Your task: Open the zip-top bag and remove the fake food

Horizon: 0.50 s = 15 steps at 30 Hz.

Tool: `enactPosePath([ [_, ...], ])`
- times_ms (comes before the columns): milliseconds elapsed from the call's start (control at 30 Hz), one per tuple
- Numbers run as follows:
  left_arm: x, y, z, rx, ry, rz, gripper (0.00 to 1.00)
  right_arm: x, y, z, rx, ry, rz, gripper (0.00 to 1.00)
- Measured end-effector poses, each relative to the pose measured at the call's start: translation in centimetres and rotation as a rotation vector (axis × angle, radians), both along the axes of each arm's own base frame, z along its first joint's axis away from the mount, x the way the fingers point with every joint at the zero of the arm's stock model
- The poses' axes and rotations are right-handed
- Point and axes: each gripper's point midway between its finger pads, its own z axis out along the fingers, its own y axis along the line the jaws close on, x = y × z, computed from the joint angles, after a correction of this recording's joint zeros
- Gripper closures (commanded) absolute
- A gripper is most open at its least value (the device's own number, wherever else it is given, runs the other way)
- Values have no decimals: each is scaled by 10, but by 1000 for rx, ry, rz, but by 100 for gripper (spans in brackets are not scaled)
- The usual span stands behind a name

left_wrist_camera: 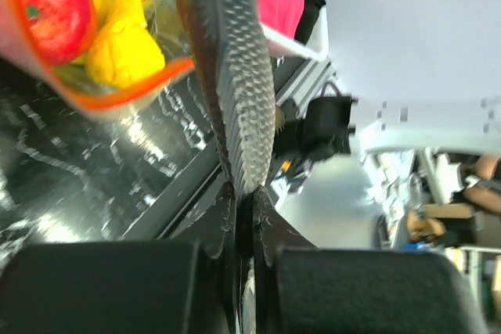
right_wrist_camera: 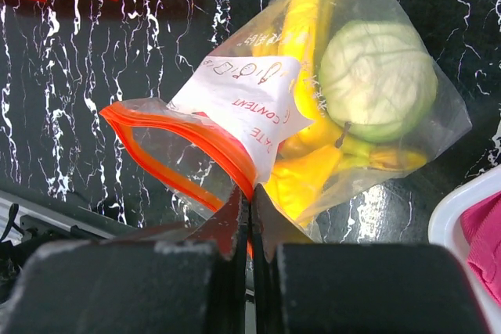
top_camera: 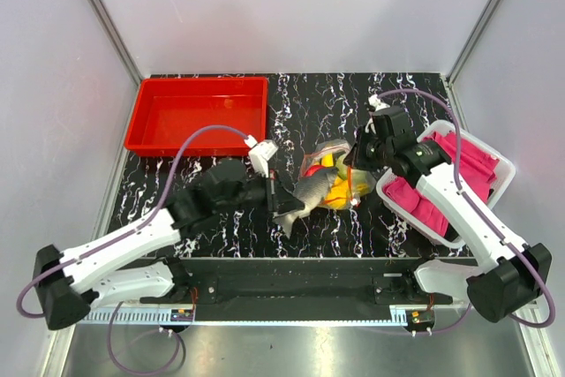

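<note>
The bag (right_wrist_camera: 243, 91) lay mid-bench, nearer the right edge. My right gripper (right_wrist_camera: 249, 217) pinched it by the zip strip (right_wrist_camera: 196, 134). My left gripper (left_wrist_camera: 244, 217) clamped the fish (left_wrist_camera: 235, 76) by its tail, head near the mouth. Best move, I judged: hold the strip firm and draw the fish straight toward the left edge.

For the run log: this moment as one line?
left end effector: shut on tail of grey-silver plastic toy fish | right end effector: shut on orange rim of clear zip-top bag | bag: open, toy fruit inside
</note>
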Motion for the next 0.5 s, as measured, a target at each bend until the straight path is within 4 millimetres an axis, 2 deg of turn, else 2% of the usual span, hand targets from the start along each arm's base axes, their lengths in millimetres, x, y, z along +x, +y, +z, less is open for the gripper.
enactPosePath([
  [133,-9,33,8,45,-76,21,100,4,1,2,-7,2,2,100],
  [267,8,76,10,112,-138,190,100,4,1,1,-7,8,6,100],
  [333,29,103,10,158,-169,322,100,3,2,1,-4,11,10,100],
  [433,73,143,13,247,-198,530,100,3,5,0,0,21,24,100],
  [500,100,160,15,296,-193,617,100,4,8,1,2,27,39,100],
])
